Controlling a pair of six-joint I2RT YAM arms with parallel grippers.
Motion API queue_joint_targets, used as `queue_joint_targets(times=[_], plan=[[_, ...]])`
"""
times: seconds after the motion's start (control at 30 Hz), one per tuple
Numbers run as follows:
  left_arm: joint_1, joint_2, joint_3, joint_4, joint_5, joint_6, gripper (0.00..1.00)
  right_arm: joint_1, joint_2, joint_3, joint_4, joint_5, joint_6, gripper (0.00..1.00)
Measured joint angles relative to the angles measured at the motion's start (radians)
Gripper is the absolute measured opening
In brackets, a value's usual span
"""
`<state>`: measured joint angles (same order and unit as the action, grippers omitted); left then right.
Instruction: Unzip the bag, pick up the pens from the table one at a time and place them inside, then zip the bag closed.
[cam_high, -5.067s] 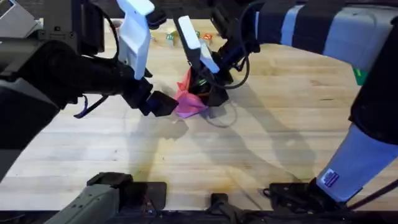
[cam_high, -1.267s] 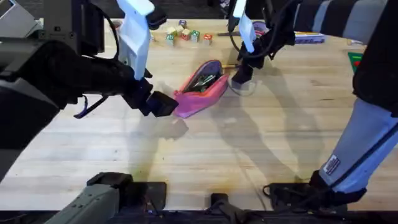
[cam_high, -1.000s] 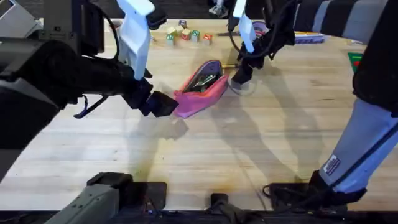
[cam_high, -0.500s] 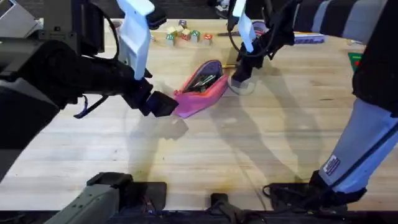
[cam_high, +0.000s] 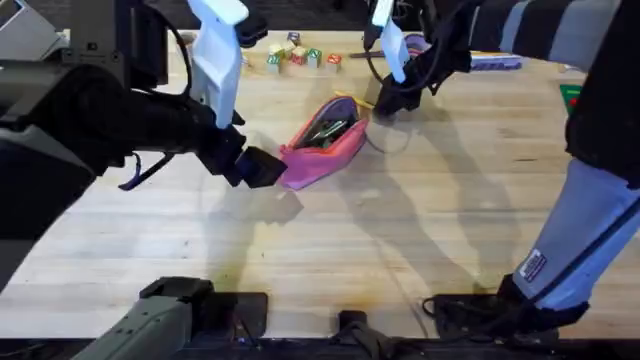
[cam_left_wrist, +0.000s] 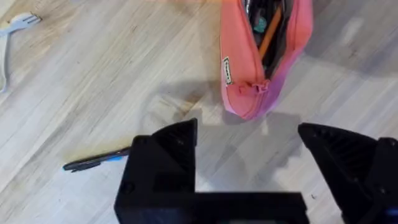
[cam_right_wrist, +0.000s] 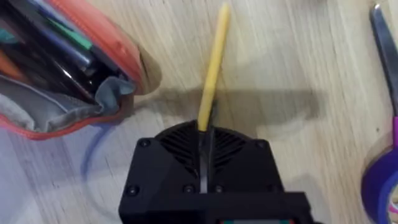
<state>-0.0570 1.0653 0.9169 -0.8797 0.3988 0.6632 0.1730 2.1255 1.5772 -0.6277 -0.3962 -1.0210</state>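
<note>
Right pincer (cam_right_wrist: 205, 134) pinching yellow pen (cam_right_wrist: 212, 68) beside unzipped pink bag (cam_high: 325, 150); left pincer (cam_left_wrist: 249, 155) spread, empty

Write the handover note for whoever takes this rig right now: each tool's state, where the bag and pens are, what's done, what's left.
Left tool: open, hovering at the near end of the pink bag, holding nothing.
Right tool: shut on the yellow pen, beside the bag's open mouth.
Bag: unzipped, lying on the table, items already inside.
Dark pen: on the table near the left tool.
Left: bag the yellow pen, then the dark pen, then zip shut.
</note>
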Motion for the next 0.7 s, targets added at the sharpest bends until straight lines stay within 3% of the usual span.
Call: queue_joint_targets(times=[0.7], plan=[[0.0, 0.0, 0.0, 0.0, 0.0, 0.0, 0.993, 0.001, -0.029, -0.002, -0.044, 0.038, -0.026, 0.031]])
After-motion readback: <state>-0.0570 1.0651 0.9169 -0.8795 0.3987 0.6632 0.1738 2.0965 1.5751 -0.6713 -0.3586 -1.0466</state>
